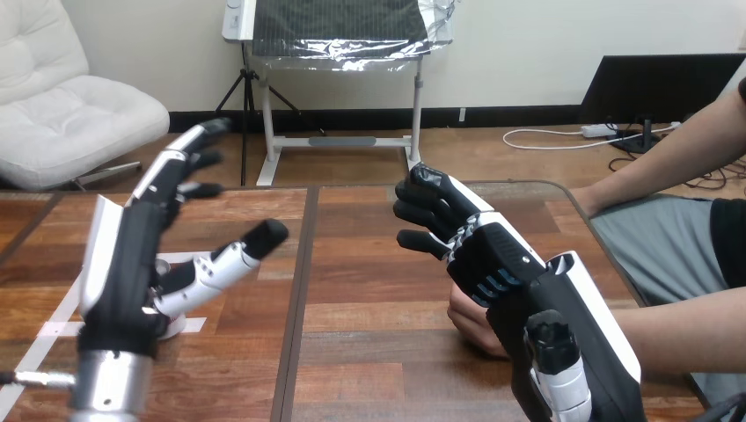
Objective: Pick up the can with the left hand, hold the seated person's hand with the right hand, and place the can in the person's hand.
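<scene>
My left hand (123, 264) is raised over the left part of the wooden table (369, 264). Its fingers point up and away, the thumb sticks out to the right, and nothing lies in it. My right hand (493, 259) hovers at centre right with its back up, the fingers stretched forward and loosely bent at the tips. The person's hand (471, 321) rests on the table right under my right palm, its forearm coming in from the right edge. I cannot tell whether the two touch; my fingers are not curled round it.
White tape strips (53, 330) mark the table's left part near my left forearm. The person's other arm (677, 154) reaches in at the upper right, beyond the table's corner. A dark seam (299, 290) runs down the tabletop's middle.
</scene>
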`<action>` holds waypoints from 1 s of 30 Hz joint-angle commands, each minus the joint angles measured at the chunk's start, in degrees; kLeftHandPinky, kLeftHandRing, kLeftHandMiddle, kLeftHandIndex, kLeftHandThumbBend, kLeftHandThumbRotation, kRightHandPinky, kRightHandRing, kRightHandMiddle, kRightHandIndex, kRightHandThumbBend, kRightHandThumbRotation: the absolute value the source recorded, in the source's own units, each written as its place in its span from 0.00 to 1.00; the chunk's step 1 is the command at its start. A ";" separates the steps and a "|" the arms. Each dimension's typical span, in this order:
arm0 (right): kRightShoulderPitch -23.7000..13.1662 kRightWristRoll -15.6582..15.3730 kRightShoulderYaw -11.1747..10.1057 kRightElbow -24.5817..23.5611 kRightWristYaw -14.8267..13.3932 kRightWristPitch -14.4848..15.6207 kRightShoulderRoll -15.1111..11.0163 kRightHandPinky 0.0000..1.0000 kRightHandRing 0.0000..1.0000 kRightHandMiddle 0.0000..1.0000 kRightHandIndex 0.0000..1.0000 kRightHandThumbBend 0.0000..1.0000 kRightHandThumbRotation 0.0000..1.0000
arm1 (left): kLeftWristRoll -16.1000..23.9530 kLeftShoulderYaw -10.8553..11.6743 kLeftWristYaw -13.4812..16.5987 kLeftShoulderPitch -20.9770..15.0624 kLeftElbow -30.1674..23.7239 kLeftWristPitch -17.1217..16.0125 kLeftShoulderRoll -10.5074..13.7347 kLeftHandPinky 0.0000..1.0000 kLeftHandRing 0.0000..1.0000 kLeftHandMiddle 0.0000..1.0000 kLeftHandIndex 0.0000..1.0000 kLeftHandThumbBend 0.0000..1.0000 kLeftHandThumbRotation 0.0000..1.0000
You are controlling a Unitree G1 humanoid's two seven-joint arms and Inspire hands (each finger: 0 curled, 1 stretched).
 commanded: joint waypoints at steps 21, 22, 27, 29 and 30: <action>-3.28 1.44 -0.68 0.05 0.20 0.22 0.60 0.86 0.90 0.91 0.92 0.75 1.00 | 6.74 2.32 4.38 -13.45 16.15 2.53 8.31 0.84 0.90 0.91 0.89 0.93 0.58; -3.24 1.39 -0.72 0.03 0.19 0.20 0.57 0.86 0.90 0.91 0.92 0.75 1.00 | 6.93 2.29 4.54 -13.96 17.03 2.68 8.60 0.84 0.90 0.91 0.90 0.93 0.58; -3.20 1.35 -0.78 0.07 0.17 0.04 0.57 0.86 0.90 0.91 0.92 0.75 1.00 | 8.06 1.94 5.60 -15.79 20.63 2.65 9.85 0.82 0.89 0.90 0.90 0.91 0.56; -3.15 1.35 -0.80 0.06 0.20 0.01 0.53 0.86 0.90 0.91 0.92 0.75 1.00 | 8.82 1.74 6.29 -16.75 22.80 2.49 10.53 0.81 0.88 0.90 0.90 0.91 0.55; -3.13 1.34 -0.80 0.06 0.20 0.01 0.52 0.86 0.90 0.91 0.92 0.75 1.00 | 9.03 1.66 6.52 -17.04 23.46 2.37 10.73 0.80 0.88 0.90 0.90 0.90 0.55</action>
